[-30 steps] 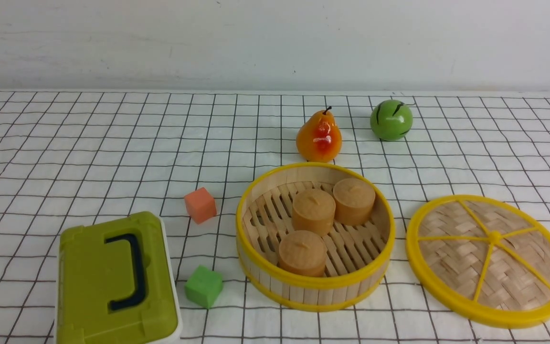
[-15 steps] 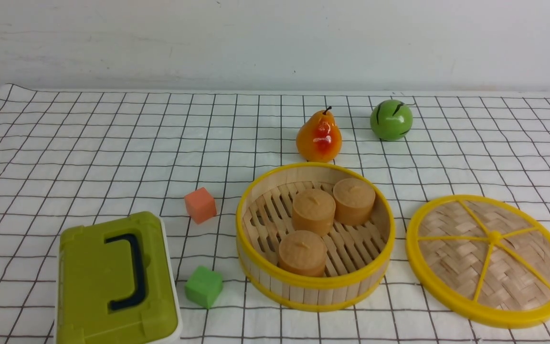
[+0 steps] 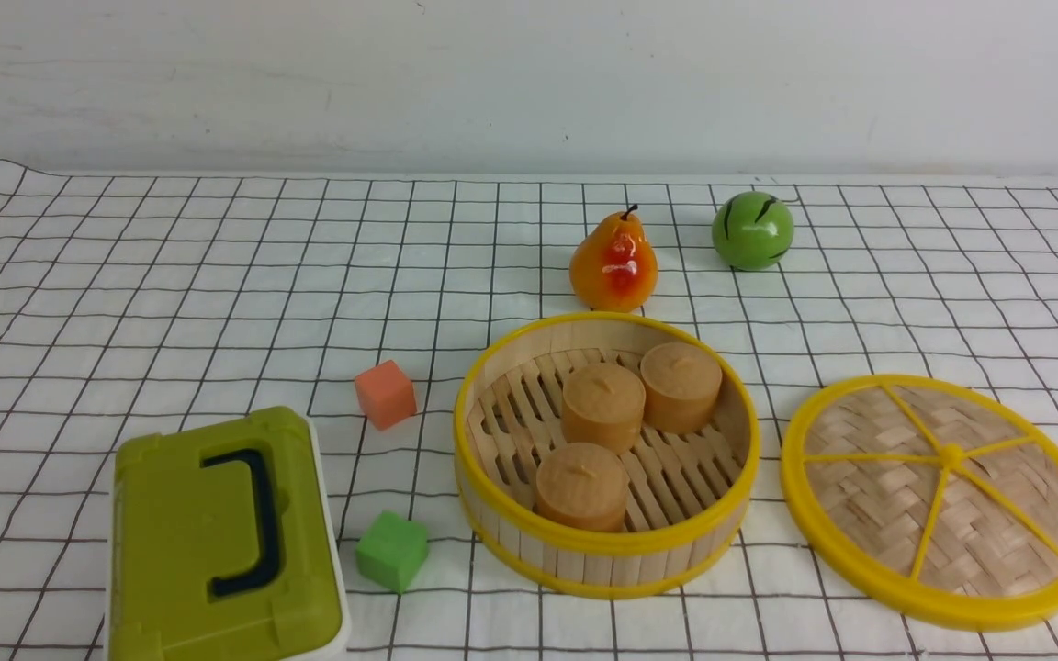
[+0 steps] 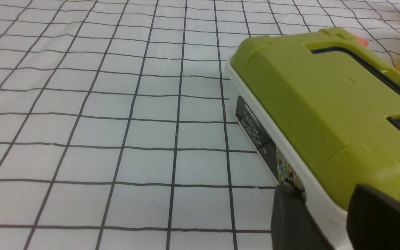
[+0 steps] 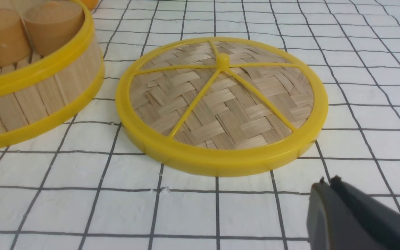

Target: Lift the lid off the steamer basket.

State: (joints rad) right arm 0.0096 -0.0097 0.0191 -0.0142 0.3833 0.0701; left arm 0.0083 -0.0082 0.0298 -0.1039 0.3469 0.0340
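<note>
Lid (image 3: 942, 500) and steamer basket (image 3: 592, 573) were already apart: the woven disc lay flat on the surface (image 3: 171, 275) toward its near right corner, just beside the basket, with a strip of checked cloth between the two rims. The basket stood open near the middle of the near edge, three tan cylinders (image 3: 602, 406) on its slatted floor. Judged from this, the removal step was done and what remained was only for the arms to hold clear.

No arm showed in the front view. In the right wrist view the right tool (image 5: 328, 184) hung low over the cloth, near the lid's rim (image 5: 221, 163) but not touching it, its tips drawn together on nothing. In the left wrist view the left tool (image 4: 325, 208) sat beside the green box (image 4: 325, 97) at the near left corner, fingers parted and empty. Any further move would call for keeping both tools off the lid.
</note>
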